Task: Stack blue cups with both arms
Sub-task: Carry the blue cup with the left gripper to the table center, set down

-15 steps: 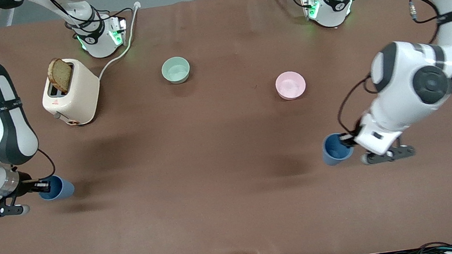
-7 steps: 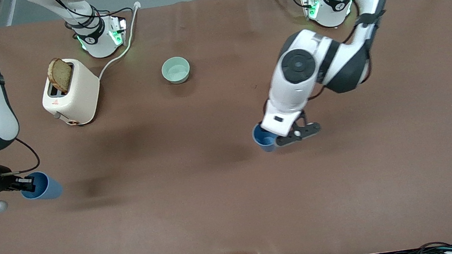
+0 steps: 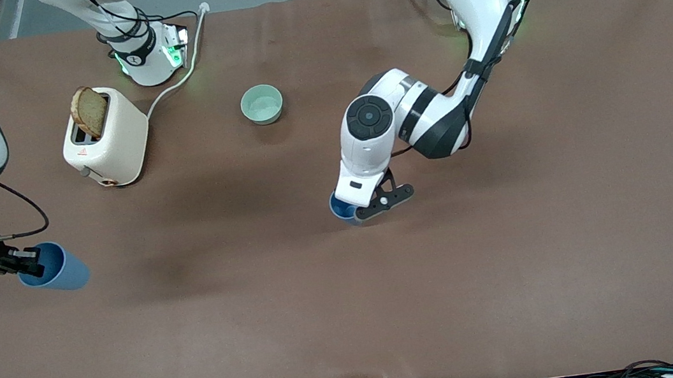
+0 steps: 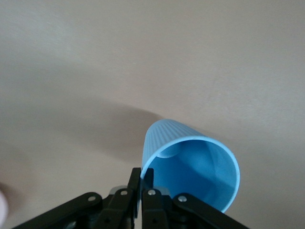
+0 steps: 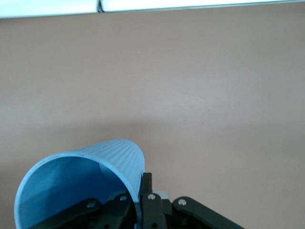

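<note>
Both blue cups are gripped by the rim. My left gripper [image 3: 346, 203] is shut on one blue cup [image 3: 339, 209] and holds it tilted over the middle of the table. In the left wrist view its fingers [image 4: 136, 181] pinch the cup's rim, and the cup [image 4: 190, 167] shows its open mouth. My right gripper [image 3: 29, 260] is shut on the other blue cup [image 3: 57, 268] and holds it tilted over the right arm's end of the table. In the right wrist view its fingers [image 5: 147, 187] clamp the rim of that cup [image 5: 81, 179].
A cream toaster [image 3: 109, 143] with a slice of bread [image 3: 89, 111] stands near the right arm's base, its white cord trailing toward that base. A pale green bowl [image 3: 262, 104] sits mid-table, farther from the front camera than the left gripper. The pink bowl is hidden under the left arm.
The left arm has swung its cup from its own end of the table to over the middle, and now covers the pink bowl. The right arm has drawn its cup slightly toward its end.
</note>
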`<action>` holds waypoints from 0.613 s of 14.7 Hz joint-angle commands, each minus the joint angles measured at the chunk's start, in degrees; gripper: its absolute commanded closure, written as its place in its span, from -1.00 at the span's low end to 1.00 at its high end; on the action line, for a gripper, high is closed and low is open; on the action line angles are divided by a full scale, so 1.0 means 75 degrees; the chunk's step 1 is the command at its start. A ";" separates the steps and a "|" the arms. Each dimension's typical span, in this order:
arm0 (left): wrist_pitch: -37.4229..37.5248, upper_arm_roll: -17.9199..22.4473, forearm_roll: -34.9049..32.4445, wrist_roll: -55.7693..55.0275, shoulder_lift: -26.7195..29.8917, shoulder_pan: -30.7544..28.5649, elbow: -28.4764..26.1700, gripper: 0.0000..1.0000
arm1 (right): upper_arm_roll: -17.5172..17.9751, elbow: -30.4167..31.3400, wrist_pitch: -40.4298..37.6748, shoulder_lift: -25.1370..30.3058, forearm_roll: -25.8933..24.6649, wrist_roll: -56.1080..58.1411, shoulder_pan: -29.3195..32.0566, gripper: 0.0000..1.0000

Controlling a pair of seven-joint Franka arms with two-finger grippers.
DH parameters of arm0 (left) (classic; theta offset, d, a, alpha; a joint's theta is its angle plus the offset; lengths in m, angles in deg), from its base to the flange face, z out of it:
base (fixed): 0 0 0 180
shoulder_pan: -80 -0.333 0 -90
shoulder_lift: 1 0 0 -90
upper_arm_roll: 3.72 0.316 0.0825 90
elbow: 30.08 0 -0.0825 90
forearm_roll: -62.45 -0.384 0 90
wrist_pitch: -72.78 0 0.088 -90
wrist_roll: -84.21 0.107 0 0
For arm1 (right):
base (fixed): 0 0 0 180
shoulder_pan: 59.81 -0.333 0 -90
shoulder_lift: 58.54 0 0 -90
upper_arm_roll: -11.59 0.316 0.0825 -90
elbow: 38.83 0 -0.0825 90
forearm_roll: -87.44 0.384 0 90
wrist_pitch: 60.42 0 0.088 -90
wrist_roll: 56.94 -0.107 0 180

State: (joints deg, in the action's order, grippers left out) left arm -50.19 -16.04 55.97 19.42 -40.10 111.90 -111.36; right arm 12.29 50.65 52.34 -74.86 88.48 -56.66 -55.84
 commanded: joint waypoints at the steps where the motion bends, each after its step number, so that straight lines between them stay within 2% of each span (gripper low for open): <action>1: -0.0489 0.0049 -0.0074 -0.0371 -0.0376 0.0176 0.0267 1.00 | 0.0760 -0.0282 -0.0281 0.0008 0.0025 -0.1298 -0.0002 0.99; 4: -0.0619 0.0014 -0.0015 -0.0572 -0.0553 0.0281 0.0267 0.99 | 0.1628 -0.0352 -0.0257 0.0008 -0.0115 -0.2798 -0.0014 0.99; 6: -0.0619 0.0014 -0.0015 -0.0572 -0.0577 0.0282 0.0244 0.94 | 0.1805 -0.0353 -0.0257 -0.0004 -0.0302 -0.3422 -0.0259 0.99; 7: -0.0619 0.0014 -0.0015 -0.0572 -0.0577 0.0270 0.0244 0.55 | 0.1829 -0.0364 -0.0281 -0.0016 -0.0338 -0.3633 -0.0434 0.99; 8: -0.0619 0.0014 -0.0003 -0.0583 -0.0577 0.0247 0.0244 -0.37 | 0.1864 -0.0364 -0.0281 -0.0016 -0.0361 -0.3844 -0.0598 0.99; 9: -0.0619 0.0014 -0.0003 -0.0572 -0.0542 0.0235 0.0255 -0.97 | 0.1899 -0.0364 -0.0281 -0.0028 -0.0361 -0.4136 -0.0751 0.99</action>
State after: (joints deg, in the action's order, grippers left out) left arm -55.03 -16.10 55.98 15.79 -43.94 113.58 -110.97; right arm 25.82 48.68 50.82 -74.89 87.26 -83.37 -59.94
